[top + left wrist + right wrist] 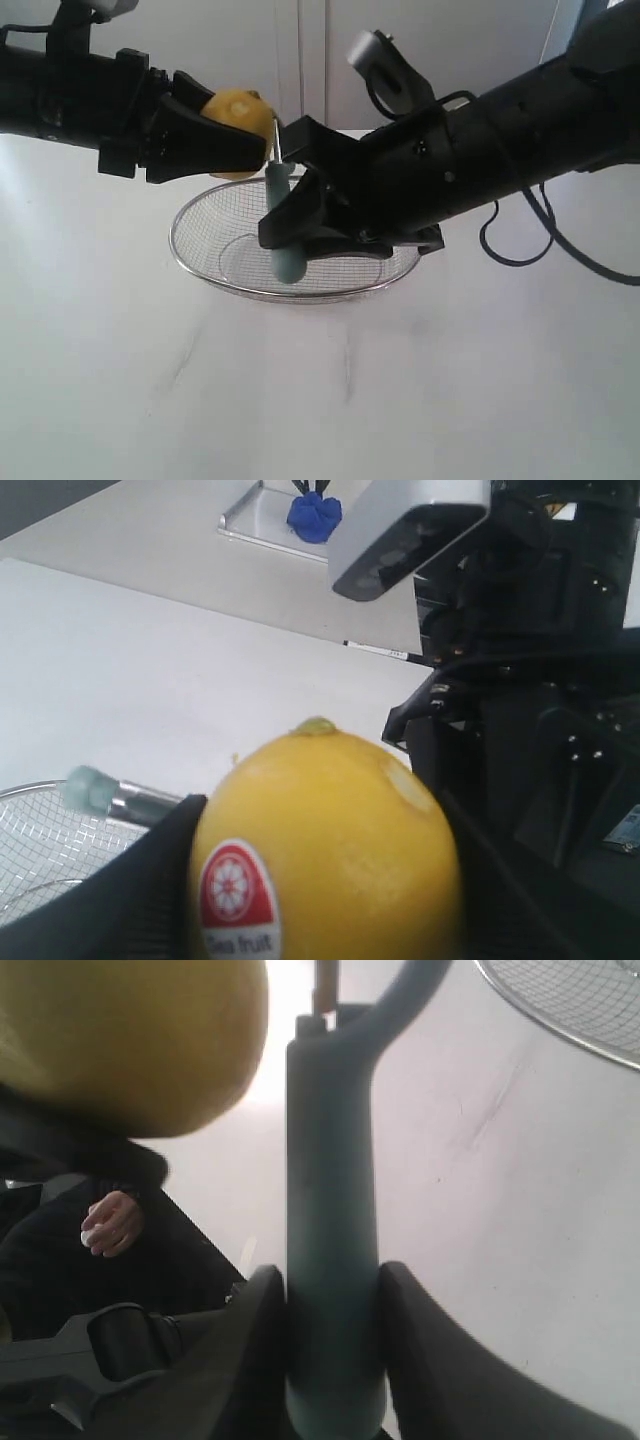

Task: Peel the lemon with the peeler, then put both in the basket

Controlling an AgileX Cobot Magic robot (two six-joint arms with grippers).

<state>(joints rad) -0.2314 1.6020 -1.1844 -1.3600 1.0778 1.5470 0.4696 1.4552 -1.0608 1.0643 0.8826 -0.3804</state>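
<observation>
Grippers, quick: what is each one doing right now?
Left gripper: closed, holding the lemon.
Right gripper: closed, holding the peeler by its handle.
</observation>
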